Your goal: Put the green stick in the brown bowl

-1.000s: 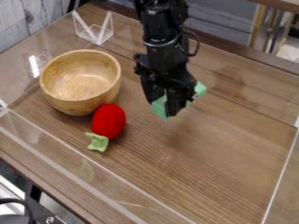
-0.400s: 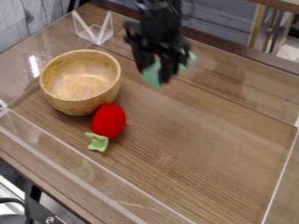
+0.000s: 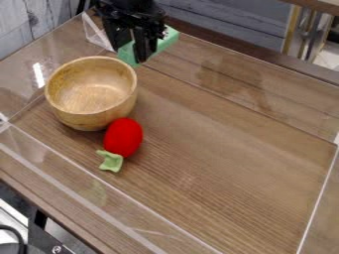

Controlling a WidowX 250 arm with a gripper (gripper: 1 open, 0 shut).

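Note:
The green stick (image 3: 165,38) hangs in the air at the top of the view, its ends sticking out on either side of my gripper (image 3: 138,48), which is shut on it and points down. The brown bowl (image 3: 91,91) is a wooden bowl on the table at the left, holding nothing. My gripper is above and behind the bowl's far right rim, not over its middle.
A red strawberry-like toy (image 3: 122,138) with a green leaf lies in front of the bowl. A clear plastic stand (image 3: 101,34) sits at the back left. Low transparent walls (image 3: 159,226) edge the wooden table. Metal legs (image 3: 300,40) stand behind at the right.
My gripper has carried the green stick up and to the left, from above the table's middle toward the back, near the bowl's far side.

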